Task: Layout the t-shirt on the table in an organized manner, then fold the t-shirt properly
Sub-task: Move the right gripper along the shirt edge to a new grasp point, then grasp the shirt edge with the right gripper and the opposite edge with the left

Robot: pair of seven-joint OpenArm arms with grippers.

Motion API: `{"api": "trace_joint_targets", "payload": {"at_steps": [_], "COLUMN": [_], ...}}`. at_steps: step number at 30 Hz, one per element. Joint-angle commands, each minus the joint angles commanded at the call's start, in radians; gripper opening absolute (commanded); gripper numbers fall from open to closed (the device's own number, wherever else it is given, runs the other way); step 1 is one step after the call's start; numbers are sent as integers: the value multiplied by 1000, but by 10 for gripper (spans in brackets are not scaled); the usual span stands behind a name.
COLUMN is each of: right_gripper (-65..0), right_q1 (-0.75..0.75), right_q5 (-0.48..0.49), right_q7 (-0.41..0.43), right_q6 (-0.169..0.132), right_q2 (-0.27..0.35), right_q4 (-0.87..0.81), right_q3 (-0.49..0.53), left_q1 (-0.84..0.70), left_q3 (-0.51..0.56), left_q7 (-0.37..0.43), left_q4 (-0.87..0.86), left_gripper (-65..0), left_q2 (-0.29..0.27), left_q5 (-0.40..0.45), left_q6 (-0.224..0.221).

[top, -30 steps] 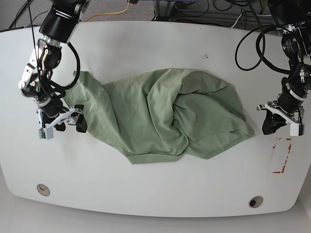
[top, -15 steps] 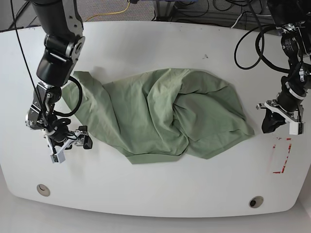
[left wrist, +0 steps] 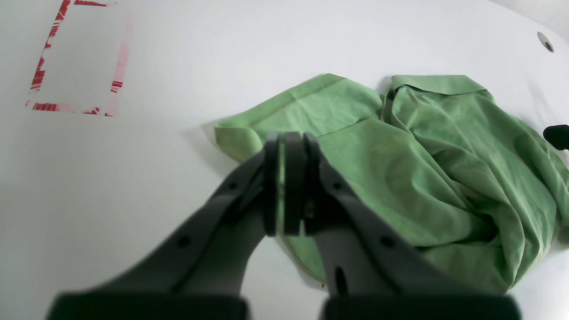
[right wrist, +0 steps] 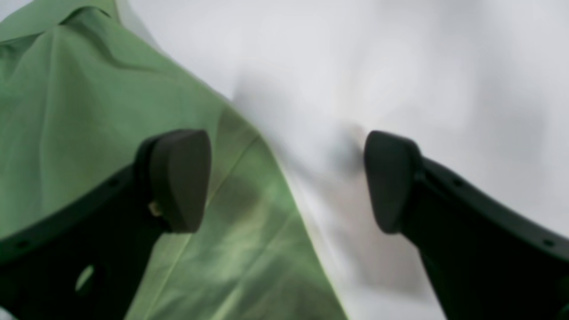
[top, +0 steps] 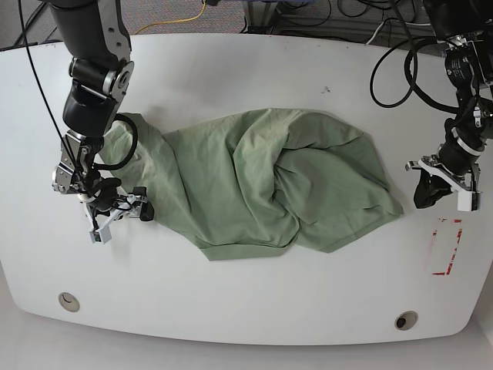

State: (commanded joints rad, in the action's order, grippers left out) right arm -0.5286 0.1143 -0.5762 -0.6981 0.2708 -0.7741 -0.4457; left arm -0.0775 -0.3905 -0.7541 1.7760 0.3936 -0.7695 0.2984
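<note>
Centrally, a crumpled green t-shirt [top: 269, 181] lies on the white worktop [top: 246, 308]. Right gripper [top: 121, 214] at nine o'clock, jaws apart over its edge. Left gripper [top: 437, 189] at three o'clock, jaws together.

Sage-green t-shirt [top: 262, 181], white table [top: 231, 69] w/ red marking [top: 445, 247]

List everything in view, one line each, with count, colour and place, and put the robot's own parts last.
t-shirt: one, sage green, crumpled at the middle of the table.
table: one, glossy white, under everything.
red marking: one rectangle outline, near the table's edge by the left gripper.
grommet holes: two, round, along the table's near edge.
cables: several, black and one yellow, beyond the far edge.
left gripper: one, dark, shut and empty, beside the shirt's corner.
right gripper: one, dark, open, straddling the shirt's edge at the other side.
</note>
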Motion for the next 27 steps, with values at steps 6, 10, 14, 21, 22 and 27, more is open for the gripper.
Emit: {"api": "trace_joint_targets", "payload": {"at_steps": [6,10,14,21,22,27], "right_gripper": [-136,-136,-138,-140,-140,-141], "right_q1": [17,32,52,68,74,78], "right_q5": [0,2,5,6,8,8], "right_q7": [-2,-2,-3,-3,-3,-3], "right_q6": [0,0,0,0,0,0], "right_q2": [-21,-35,-52,-71,-71,-77], "right_q4": [0,0,0,-5,-5,-6], "right_q3": [0,0,3,75,81,86], "left_q1": [0,0,0,0,0,0], "left_q3": [0,0,0,0,0,0], "left_q7": [0,0,0,0,0,0], "left_q4": [0,0,0,0,0,0], "left_gripper": [-650,-650,-650,-650,-650,-650], "left_q2": [0,0,0,0,0,0], "left_q5": [0,0,0,0,0,0], "left_q6": [0,0,0,0,0,0]}}
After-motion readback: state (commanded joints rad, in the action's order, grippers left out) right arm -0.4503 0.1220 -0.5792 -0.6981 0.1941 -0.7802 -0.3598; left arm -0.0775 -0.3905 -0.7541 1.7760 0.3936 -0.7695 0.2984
